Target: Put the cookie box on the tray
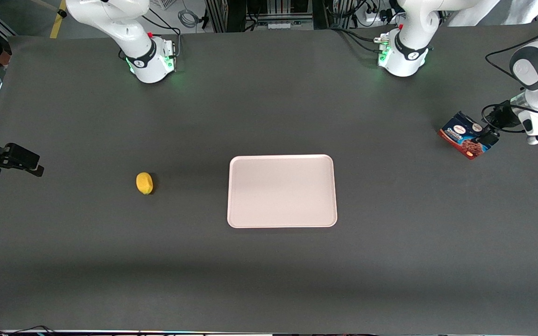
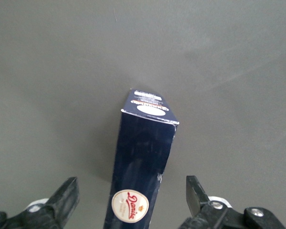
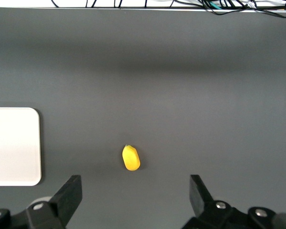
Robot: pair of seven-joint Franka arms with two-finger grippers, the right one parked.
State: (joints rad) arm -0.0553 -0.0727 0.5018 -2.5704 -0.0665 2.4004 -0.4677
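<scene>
Pincer [image 1: 487, 136] wide apart, straddling the box [image 1: 467, 135] without touching, at the working arm's end of the table. Box's oval logo [image 2: 129, 206] reads roughly "Donise". Tray [image 1: 282, 191] bare, well apart from pincer, toward table middle.

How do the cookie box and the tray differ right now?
The small dark-blue cardboard cookie box stands on edge toward the working arm's end, between the open claw fingers; the large pale pinkish-white plastic tray lies flat and bare mid-table. The box is printed, the tray plain. Both are rectangular.
</scene>
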